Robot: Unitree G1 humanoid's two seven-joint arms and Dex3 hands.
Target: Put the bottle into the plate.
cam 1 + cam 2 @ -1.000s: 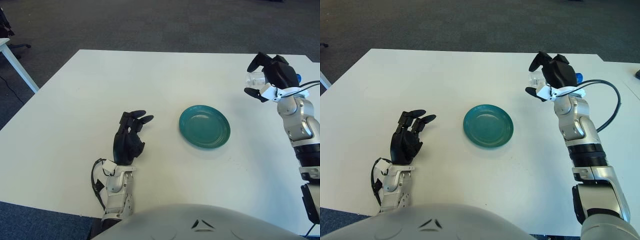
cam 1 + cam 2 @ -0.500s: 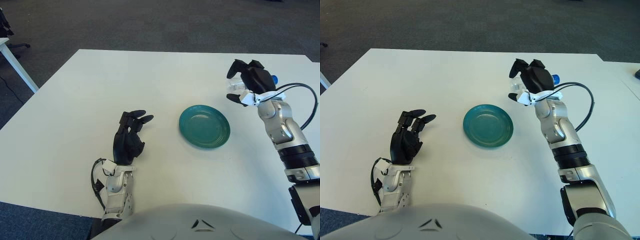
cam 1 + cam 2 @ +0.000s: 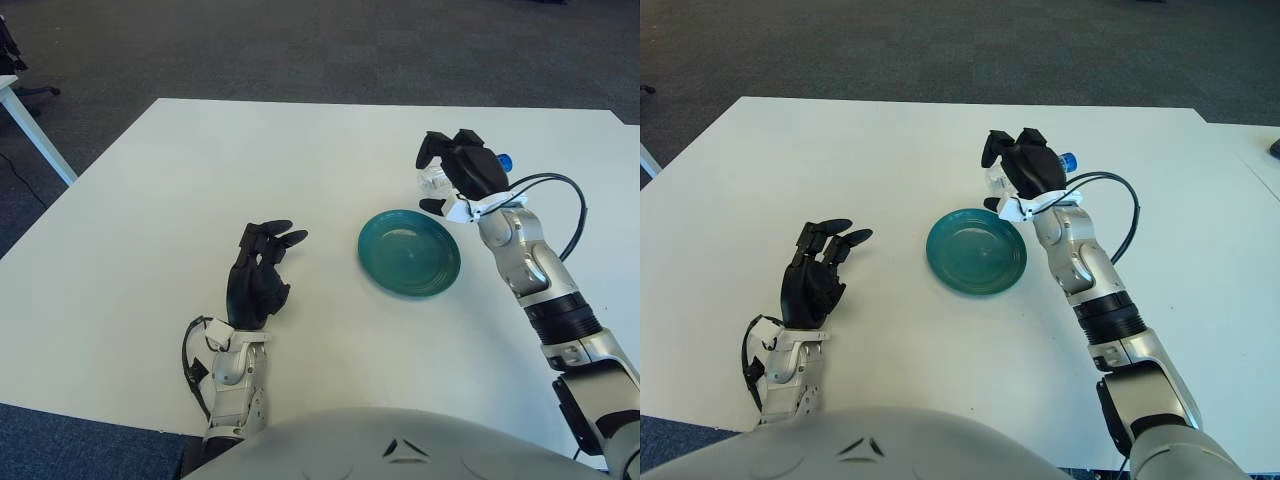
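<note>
Clear plastic bottle [image 3: 440, 180] w/ a blue cap is wrapped in my right hand [image 3: 458, 176], fingers curled tight round it, bottle lying roughly sideways in the grip, cap poking out to the right. Big change over the last sec: the arm has swung in from the far right edge of the table [image 3: 150, 220] toward the middle, so the bottle now hangs just past the far right rim of the teal plate [image 3: 409, 252], not yet over its centre. I read that as transport nearly done; what's left is a short pull toward me and down, then letting go. Left hand [image 3: 258, 277] hasn't budged, sits well left of the plate w/ fingers loosely spread, holding nothing, so it's no obstacle. Nothing lies betw. bottle and plate. Only worry: the bottle's round, could roll off the shallow dish if dropped from height.
</note>
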